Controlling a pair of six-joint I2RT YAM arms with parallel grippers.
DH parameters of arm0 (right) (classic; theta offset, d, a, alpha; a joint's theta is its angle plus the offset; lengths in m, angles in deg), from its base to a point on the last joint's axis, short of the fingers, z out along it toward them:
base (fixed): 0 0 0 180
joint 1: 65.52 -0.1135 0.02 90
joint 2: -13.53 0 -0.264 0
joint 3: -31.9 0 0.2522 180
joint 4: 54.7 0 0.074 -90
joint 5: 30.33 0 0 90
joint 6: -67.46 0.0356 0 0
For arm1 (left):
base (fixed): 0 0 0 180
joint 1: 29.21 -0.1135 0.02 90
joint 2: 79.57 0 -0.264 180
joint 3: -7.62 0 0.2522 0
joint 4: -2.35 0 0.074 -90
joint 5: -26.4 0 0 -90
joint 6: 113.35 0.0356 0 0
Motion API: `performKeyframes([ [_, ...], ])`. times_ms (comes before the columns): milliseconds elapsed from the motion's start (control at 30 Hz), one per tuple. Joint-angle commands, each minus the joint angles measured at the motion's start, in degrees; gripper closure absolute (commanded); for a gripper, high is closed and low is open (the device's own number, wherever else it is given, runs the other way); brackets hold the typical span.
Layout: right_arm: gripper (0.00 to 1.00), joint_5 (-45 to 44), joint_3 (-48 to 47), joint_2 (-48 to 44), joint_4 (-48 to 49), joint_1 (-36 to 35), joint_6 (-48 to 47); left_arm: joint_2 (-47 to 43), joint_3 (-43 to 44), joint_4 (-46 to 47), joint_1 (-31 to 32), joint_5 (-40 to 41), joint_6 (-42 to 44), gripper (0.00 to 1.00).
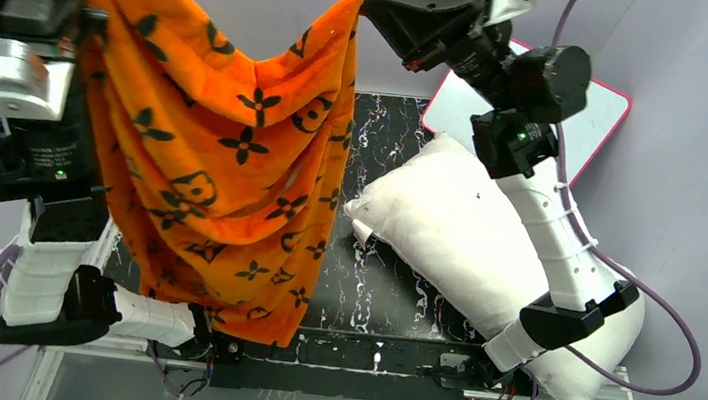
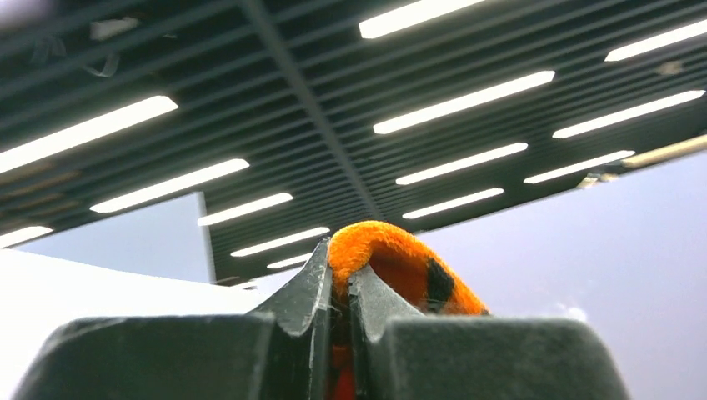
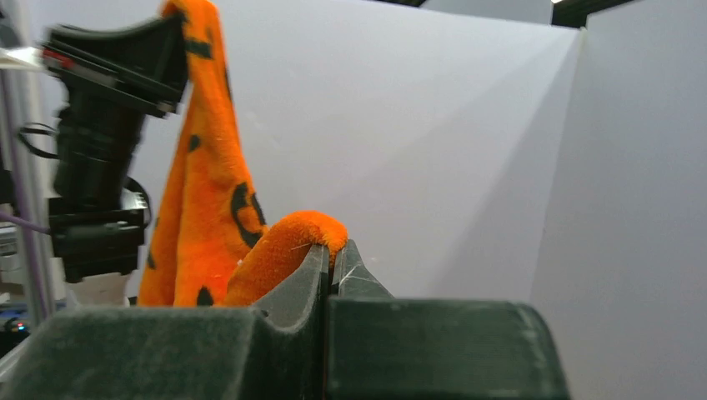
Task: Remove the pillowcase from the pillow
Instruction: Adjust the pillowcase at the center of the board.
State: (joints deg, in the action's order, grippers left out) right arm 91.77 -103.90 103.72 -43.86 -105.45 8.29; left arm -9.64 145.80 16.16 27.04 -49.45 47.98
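Observation:
The orange pillowcase (image 1: 225, 145) with black motifs hangs high above the table, stretched between both grippers. My left gripper (image 2: 340, 275) is shut on its upper left edge; an orange fold (image 2: 392, 258) sticks out past the fingertips. In the top view the left gripper is hidden at the top left behind the arm and cloth. My right gripper (image 1: 373, 1) is shut on the upper right corner, and the fold (image 3: 283, 250) shows in its wrist view with the gripper (image 3: 333, 250) around it. The white pillow (image 1: 457, 232) lies bare on the table at the right, partly under the right arm.
A pink-framed whiteboard (image 1: 601, 117) lies at the back right, behind the pillow. The dark marbled table top (image 1: 370, 292) shows between pillowcase and pillow. The left arm (image 3: 100, 150) appears in the right wrist view beside the hanging cloth.

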Motion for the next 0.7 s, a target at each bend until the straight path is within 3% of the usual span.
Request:
performKeyframes([
  [0,1.0,-6.46,2.94,0.26,-0.62,0.63,-8.86,-2.38,-1.43,3.41,17.77,8.02,21.01,1.0],
  [67,1.0,-7.67,2.48,2.54,-0.65,3.64,-8.21,-4.52,-3.42,6.36,27.54,12.02,29.18,1.0],
  [133,1.0,-7.06,1.65,6.97,0.89,8.62,-2.63,-7.01,-6.6,9.63,33.11,14.32,34.18,1.0],
  [267,1.0,-5.91,-1.41,15.37,3.09,16.96,4.59,-12.22,-10.09,4.85,34.89,14.57,32.68,1.0],
  [467,1.0,-7.7,-5.59,19.86,0.26,17.71,-1.02,-13.86,-13.91,2.54,34.73,12.14,34.4,1.0],
  [533,1.0,-7.8,-5.73,19.13,0.0,17.34,-2.12,-12.91,-11.93,-2.85,34.72,9.68,31.7,1.0],
  [667,1.0,-4.58,-5.59,17.32,-0.29,16.02,-2.78,-4.46,2.88,-25.7,34.72,7.42,23.88,1.0],
])
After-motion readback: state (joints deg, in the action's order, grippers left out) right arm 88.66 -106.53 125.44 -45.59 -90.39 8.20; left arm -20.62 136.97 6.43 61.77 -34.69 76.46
